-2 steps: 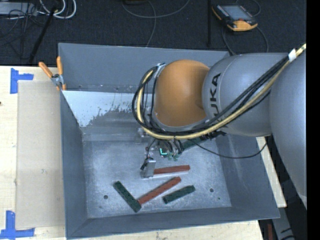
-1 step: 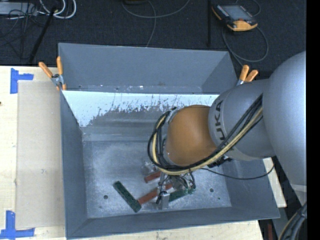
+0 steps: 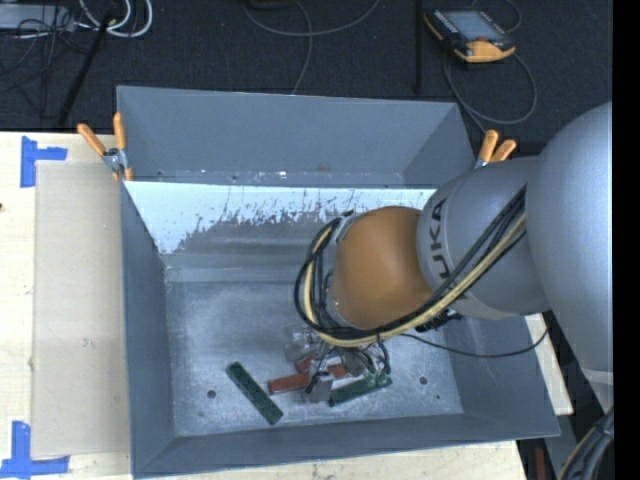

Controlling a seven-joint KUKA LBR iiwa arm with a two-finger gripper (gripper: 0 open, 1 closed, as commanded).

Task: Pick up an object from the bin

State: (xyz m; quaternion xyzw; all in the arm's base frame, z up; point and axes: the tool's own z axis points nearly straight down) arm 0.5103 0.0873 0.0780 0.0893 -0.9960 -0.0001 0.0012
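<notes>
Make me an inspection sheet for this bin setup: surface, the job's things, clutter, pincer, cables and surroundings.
Surface: bin floor is grey metal, speckled with pale wear marks.
Job's things: a dark green strip lies flat at front centre; a red-brown piece and a green board lie close together to its right.
Clutter: nothing seen.
Grippers: pincer is low over the red-brown piece and green board, below the arm's orange cover.
Cables: black and yellow cables loop round the orange cover.
Surroundings: dark floor behind the bin, with loose wires and an orange-black device.
</notes>
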